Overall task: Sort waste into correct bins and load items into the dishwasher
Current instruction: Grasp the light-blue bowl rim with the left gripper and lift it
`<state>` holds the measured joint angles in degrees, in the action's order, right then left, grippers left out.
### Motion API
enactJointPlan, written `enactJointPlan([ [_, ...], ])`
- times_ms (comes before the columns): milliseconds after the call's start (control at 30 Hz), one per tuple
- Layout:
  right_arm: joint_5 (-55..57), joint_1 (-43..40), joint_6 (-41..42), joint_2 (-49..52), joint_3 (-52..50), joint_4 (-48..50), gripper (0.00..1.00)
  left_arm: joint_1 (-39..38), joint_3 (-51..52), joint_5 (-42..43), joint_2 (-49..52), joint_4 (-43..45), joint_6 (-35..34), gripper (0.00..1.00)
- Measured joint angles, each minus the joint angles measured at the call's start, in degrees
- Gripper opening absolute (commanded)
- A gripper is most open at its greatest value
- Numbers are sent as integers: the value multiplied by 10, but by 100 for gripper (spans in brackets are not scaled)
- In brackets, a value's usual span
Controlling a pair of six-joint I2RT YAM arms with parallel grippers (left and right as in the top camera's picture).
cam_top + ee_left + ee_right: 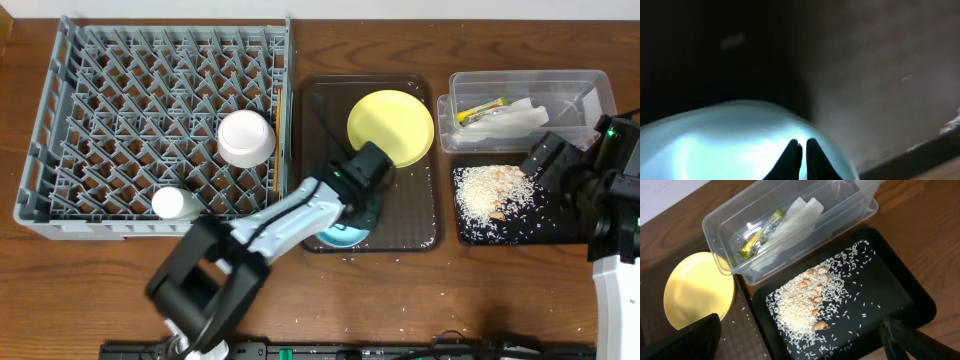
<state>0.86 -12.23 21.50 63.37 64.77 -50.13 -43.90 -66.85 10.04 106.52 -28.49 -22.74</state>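
Observation:
My left gripper [352,212] is over the front of the brown tray, its fingers [803,150] almost together on the light blue bowl [340,238] [730,140]. The yellow plate [390,125] [697,292] lies at the tray's back right. In the grey dish rack [60,120] are an upturned white bowl [246,137], a small white cup [175,203] and thin chopsticks [277,135] by its right wall. The clear tub [580,85] [850,210] holds the wrapper [482,110] [760,232] and napkin [520,118] [795,220]. Rice crumbs [488,190] [800,305] lie on the black tray [540,225] [890,285]. My right gripper [560,165] [805,345] is open and empty above it.
The dark brown serving tray [415,215] sits between the rack and the bins, with a dark cable [318,115] lying across its left part. Loose rice grains are scattered on the wooden table [480,290] in front of the trays.

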Motion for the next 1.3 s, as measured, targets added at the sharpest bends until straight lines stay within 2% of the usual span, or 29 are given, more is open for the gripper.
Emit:
enactJointPlan([
  [67, 0, 0, 0, 0, 0, 0, 99, -11, 1, 50, 19, 54, -5, 8],
  [200, 0, 0, 0, 0, 0, 0, 99, -18, -19, 129, 19, 76, -8, 8],
  [233, 0, 0, 0, 0, 0, 0, 99, -18, -35, 150, 18, 68, -4, 11],
  [300, 0, 0, 0, 0, 0, 0, 99, -18, -61, 172, 12, 48, 7, 33],
  [400, 0, 0, 0, 0, 0, 0, 99, -12, -73, 160, -17, -23, 19, 45],
  [500, 0, 0, 0, 0, 0, 0, 99, 15, -77, 92, -69, -104, 33, 49],
  [633, 0, 0, 0, 0, 0, 0, 99, 55, -70, 29, -80, -112, 70, 51],
  [767, 0, 0, 0, 0, 0, 0, 99, 74, -37, 3, -62, -82, 94, 50],
  [900, 0, 0, 0, 0, 0, 0, 99, 74, -21, 5, -15, -54, 102, 36],
  [1067, 0, 0, 0, 0, 0, 0, 99, 74, -16, 51, 34, -11, 107, 8],
  [1300, 0, 0, 0, 0, 0, 0, 99, 75, -16, 115, 35, -4, 110, 8],
])
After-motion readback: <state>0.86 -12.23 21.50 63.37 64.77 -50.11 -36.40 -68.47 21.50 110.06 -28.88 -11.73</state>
